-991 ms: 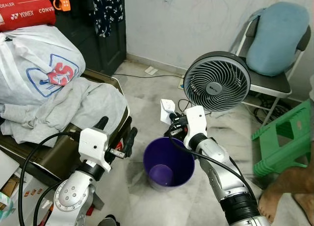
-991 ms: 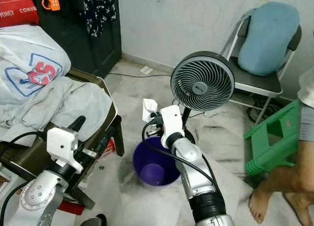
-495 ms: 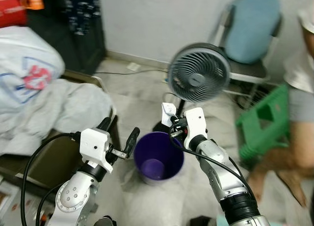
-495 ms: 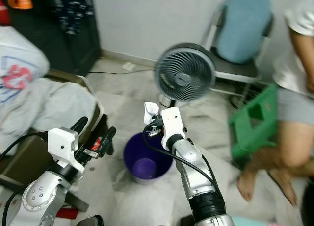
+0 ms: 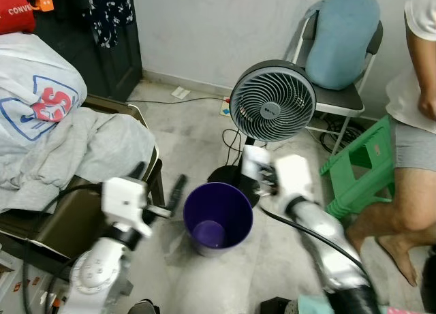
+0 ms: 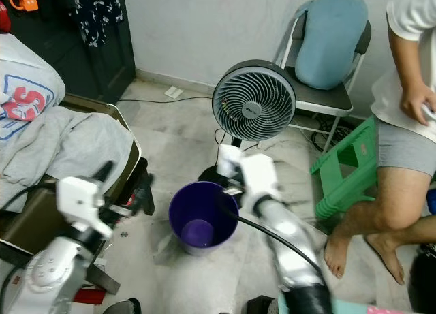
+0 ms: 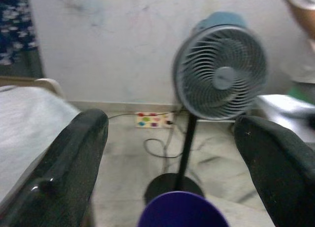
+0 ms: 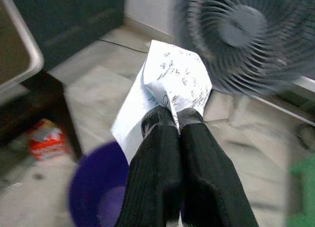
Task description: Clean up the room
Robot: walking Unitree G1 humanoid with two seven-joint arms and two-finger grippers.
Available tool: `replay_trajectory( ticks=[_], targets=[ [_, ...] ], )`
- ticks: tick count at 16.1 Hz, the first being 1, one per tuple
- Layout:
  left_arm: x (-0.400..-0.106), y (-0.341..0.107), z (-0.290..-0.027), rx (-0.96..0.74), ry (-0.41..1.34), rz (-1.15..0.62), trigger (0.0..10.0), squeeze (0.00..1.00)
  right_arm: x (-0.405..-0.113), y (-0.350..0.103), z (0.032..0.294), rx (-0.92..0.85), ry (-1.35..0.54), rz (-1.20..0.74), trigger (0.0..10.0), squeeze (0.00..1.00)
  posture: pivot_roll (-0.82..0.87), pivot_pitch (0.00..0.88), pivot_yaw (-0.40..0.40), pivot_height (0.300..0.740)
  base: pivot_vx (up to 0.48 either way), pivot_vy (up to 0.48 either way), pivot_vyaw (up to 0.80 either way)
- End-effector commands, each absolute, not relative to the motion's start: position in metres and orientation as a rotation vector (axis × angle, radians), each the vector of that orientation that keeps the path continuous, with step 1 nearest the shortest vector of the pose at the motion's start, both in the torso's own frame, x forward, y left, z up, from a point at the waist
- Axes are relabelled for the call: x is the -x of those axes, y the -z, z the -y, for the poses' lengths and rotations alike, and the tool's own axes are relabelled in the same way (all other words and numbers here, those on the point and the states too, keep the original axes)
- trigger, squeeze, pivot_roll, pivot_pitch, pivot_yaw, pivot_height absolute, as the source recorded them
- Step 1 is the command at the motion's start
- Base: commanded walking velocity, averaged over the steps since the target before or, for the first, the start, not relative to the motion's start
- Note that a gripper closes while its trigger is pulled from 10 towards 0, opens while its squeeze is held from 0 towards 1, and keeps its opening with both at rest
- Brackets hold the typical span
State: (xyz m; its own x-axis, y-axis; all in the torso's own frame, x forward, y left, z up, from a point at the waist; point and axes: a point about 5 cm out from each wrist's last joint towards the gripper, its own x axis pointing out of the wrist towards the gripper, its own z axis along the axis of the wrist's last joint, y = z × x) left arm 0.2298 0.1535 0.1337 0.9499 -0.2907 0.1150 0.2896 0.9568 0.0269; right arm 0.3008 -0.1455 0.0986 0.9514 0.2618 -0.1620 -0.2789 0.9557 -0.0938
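Our right gripper (image 8: 176,119) has its two black fingers (image 8: 156,153) pressed tight together on a crumpled white sheet of paper with small dark print (image 8: 172,84), pinching it at a lower fold so the sheet stands up past the fingertips. In the head view the paper (image 5: 257,165) hangs just above the far rim of the round purple plastic bin (image 5: 218,218), on the side toward the grey pedestal fan (image 5: 272,103); arm and paper are blurred there. The sheet is creased and folded into a rough cone, with one flat corner hanging down toward the bin.

Our left gripper (image 7: 172,153) is spread wide with nothing between its fingers (image 7: 69,163), held just beside the bin on the side away from the fan, looking across the rim toward the fan's pole and black base.

Beside that gripper, away from the bin, a dark-framed cot (image 5: 139,116) carries heaped grey cloth (image 5: 82,144) and a white printed bag (image 5: 34,89). Behind the fan stands a folding chair with a blue cushion (image 5: 340,35). Near the bin's other side are a green plastic stool (image 5: 361,167) and a seated person's bare leg (image 5: 402,212). A red wrapper (image 8: 45,138) lies on the marble floor (image 5: 191,123) under the cot.
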Motion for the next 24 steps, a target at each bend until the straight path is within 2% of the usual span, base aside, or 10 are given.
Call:
replay_trajectory(
  ticks=[1,3,5,9,24],
  targets=[
    [-0.229,-0.131,-0.155,-0.016,0.277,0.108,10.0,0.0,-0.296,-0.104,0.156,0.123,-0.239,-0.126,10.0,0.0,0.01,0.142,-0.126,0.74,0.0,0.0,0.0],
    [-0.232,-0.129,-0.164,-0.028,0.199,0.089,10.0,0.0,-0.281,-0.103,0.169,0.149,-0.199,-0.119,10.0,0.0,0.01,0.141,-0.121,0.74,0.0,0.0,0.0],
    [-0.234,-0.129,-0.167,-0.01,0.193,0.094,10.0,0.0,-0.276,-0.101,0.174,0.158,-0.164,-0.119,10.0,0.0,0.0,0.142,-0.113,0.74,0.0,0.0,0.0],
    [-0.235,-0.132,-0.165,0.006,0.216,0.11,10.0,0.0,-0.282,-0.103,0.167,0.149,-0.18,-0.12,10.0,0.0,0.01,0.141,-0.112,0.74,0.0,0.0,0.0],
    [-0.233,-0.128,-0.162,0.019,0.218,0.095,10.0,0.0,-0.282,-0.104,0.162,0.175,-0.242,-0.119,10.0,0.0,0.0,0.163,-0.121,0.74,0.267,0.0,0.0]
  ],
)
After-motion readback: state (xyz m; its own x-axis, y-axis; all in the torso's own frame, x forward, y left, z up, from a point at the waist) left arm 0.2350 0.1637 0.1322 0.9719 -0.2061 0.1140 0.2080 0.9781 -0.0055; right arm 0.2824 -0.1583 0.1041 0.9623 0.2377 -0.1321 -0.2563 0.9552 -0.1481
